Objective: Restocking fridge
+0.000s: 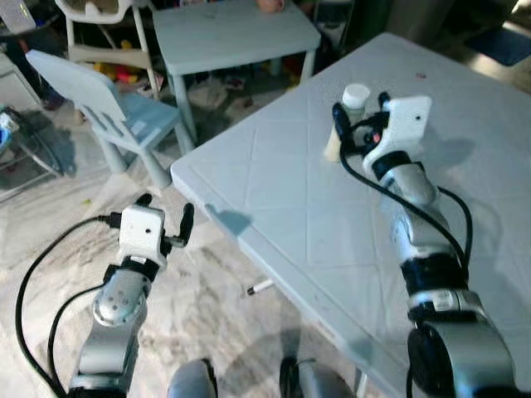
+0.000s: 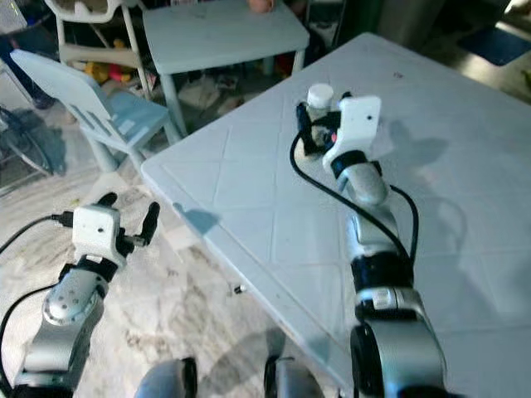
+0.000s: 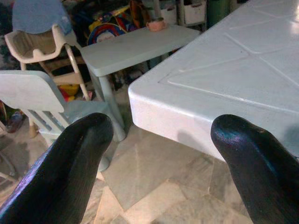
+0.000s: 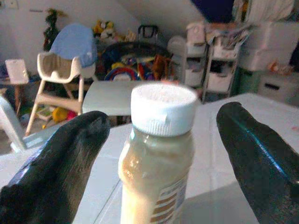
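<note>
— Bottle (image 4: pixel 156 154) first: where does it stand?

— Upright on the big white worktop (image 1: pixel 332 215), well in from the near corner. It is a small plastic bottle with a rounded shoulder, full of something pale and creamy, topped by a ribbed white screw cap (image 4: pixel 163 108). A printed label wraps the lower part; I cannot read it.

— And the arm by it?

— The right gripper (image 1: pixel 358 116) is up on the worktop with the bottle between its two long black fingers. From the wrist camera the jaws stand wide apart, one matte black finger (image 4: pixel 56 168) on each side of the bottle, with a gap on both sides. No contact that I can see.

— What is the worktop like?

— Moulded white plastic, smooth, with shallow diagonal grooves that make a diamond pattern, and a thick rounded edge.

— The other arm?

— The left gripper (image 1: pixel 164 217) hangs over the floor at about worktop height, just off the worktop's corner. Its jaws are apart too, holding nothing; its fingers (image 3: pixel 70 163) are glossy and blunt at the tips.

— What is underfoot?

— A marbled stone floor (image 1: pixel 216 298), beige with grey veins.

— And behind?

— A pale plastic child's chair (image 1: pixel 99 108) with a slatted back, a low child's table (image 1: pixel 232 33) of the same colour beside it, and a cream high chair (image 4: pixel 58 77) farther off among toys.
</note>
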Controlling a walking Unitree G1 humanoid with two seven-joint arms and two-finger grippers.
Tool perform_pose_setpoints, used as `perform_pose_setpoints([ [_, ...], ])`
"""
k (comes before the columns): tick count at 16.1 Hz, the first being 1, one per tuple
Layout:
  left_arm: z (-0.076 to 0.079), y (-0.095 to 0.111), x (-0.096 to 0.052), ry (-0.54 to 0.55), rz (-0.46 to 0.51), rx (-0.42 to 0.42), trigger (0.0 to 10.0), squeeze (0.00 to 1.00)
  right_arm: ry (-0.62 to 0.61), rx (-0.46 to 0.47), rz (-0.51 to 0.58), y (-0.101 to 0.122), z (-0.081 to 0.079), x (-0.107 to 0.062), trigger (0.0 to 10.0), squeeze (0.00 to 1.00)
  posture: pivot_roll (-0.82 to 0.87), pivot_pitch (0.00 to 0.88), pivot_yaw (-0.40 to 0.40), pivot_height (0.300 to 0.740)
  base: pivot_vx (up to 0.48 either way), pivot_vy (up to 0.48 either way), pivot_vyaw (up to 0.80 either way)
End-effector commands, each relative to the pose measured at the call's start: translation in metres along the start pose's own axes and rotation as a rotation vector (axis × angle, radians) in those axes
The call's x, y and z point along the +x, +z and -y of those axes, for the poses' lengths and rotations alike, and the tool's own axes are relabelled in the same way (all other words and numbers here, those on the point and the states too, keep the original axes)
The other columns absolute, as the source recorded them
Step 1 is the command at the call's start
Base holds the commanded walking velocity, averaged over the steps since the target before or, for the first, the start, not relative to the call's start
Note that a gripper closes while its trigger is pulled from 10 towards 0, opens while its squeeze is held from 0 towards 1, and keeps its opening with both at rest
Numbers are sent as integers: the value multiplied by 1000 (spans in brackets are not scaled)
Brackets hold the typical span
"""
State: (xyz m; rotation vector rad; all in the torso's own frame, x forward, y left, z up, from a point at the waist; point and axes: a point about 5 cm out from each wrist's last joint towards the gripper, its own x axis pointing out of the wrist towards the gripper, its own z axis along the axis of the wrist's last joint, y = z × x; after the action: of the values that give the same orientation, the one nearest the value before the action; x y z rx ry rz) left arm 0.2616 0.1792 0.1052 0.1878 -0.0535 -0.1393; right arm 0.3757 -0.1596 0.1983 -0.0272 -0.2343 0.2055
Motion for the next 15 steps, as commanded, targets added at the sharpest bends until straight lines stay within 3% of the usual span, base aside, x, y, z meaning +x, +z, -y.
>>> perform_pose_setpoints([
  [1,-5,-3,-3,8,-20,10,10000,0,-6,-6,-3,4,3,4,10000,0,133,201,10,740,0,0,0],
  [2,-8,-3,-4,13,-25,14,10000,0,1,7,-26,4,3,10,10000,0,137,202,8,740,0,0,0],
  [3,-8,-2,-4,15,-25,15,10000,0,6,4,-32,5,2,12,7686,0,140,201,7,740,0,0,0],
  [4,-9,-2,-4,15,-26,15,10000,0,18,-4,-34,6,1,14,3451,0,141,202,6,740,0,0,0],
  [6,-8,-3,-6,16,-31,16,10000,0,38,-6,-19,15,0,23,0,0,144,204,4,740,0,0,0],
  [10,-9,-4,-9,15,-38,18,10000,0,71,-18,-34,20,-2,34,0,0,155,205,-1,740,0,0,0],
  [15,-9,-4,-6,5,-44,21,10000,0,59,-43,-64,15,1,33,0,0,151,197,5,740,0,0,0],
])
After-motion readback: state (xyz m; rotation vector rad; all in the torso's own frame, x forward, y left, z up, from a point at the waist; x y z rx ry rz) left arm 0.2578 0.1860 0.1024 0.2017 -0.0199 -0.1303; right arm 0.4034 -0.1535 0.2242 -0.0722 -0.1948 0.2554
